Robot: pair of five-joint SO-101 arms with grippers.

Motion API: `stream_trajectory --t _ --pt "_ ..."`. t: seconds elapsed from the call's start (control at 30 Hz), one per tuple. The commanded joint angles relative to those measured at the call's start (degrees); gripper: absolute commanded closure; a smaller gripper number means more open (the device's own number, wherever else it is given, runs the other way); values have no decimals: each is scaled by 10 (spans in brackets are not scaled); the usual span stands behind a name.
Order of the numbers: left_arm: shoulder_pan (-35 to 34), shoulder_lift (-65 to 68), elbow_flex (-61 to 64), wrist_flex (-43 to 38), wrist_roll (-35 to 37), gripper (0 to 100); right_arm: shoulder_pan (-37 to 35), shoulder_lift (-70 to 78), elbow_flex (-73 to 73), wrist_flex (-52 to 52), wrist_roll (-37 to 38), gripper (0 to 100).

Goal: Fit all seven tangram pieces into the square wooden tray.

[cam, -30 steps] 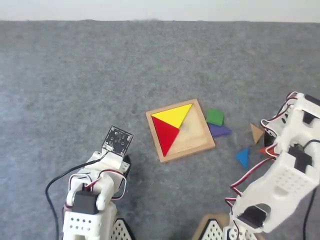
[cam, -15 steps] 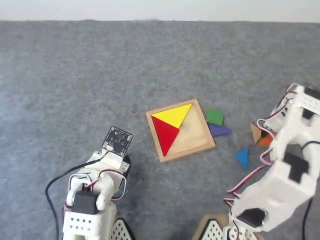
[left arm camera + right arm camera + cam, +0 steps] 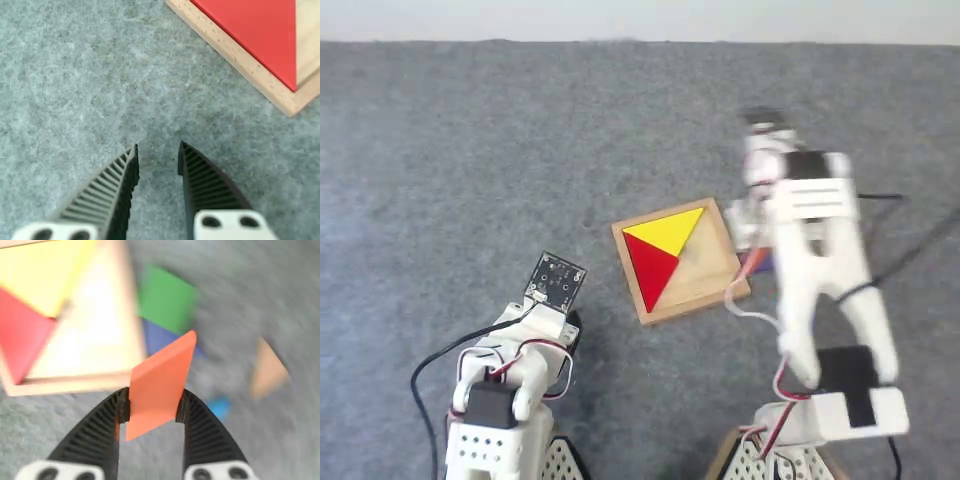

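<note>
The right hand [image 3: 152, 406] pinches a flat orange tangram piece [image 3: 159, 385] by two opposite edges. It hangs tilted, just outside the light wooden rim of the square tray [image 3: 75, 382]. The likeliest trouble, as I judge it, is that the piece goes down at this slant. A corner could catch the rim and leave it propped half in and half out, or it could turn in so narrow a grip. A low approach could also push the tray across the grey felt worktop [image 3: 470, 150] or nudge the loose pieces close by. These are the green square [image 3: 167, 299], the purple triangle [image 3: 160, 337] touching it, the tan triangle [image 3: 267, 367] and the small blue triangle [image 3: 217, 405]. Inside the tray, the large yellow triangle [image 3: 667, 232] and large red triangle [image 3: 653, 268] lie flat, meeting along one edge. The bare wood beside them is free, open room bounded by the rim on two sides. The left hand [image 3: 158, 150] is slightly spread and empty, low over the felt near a tray corner, apart from the tray.
</note>
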State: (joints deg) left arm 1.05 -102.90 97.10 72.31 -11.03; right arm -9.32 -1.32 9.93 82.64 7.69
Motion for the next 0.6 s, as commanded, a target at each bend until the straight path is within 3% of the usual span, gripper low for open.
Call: stream_trajectory --t 0.0,0.43,0.57 --pt "-1 -12 -7 2 4 877 -74 29 10 -98 47 987" --pt "-1 -12 -7 2 4 877 -112 162 -13 -198 47 987" --pt "-1 -12 -7 2 4 877 -115 209 -48 -199 1 986"
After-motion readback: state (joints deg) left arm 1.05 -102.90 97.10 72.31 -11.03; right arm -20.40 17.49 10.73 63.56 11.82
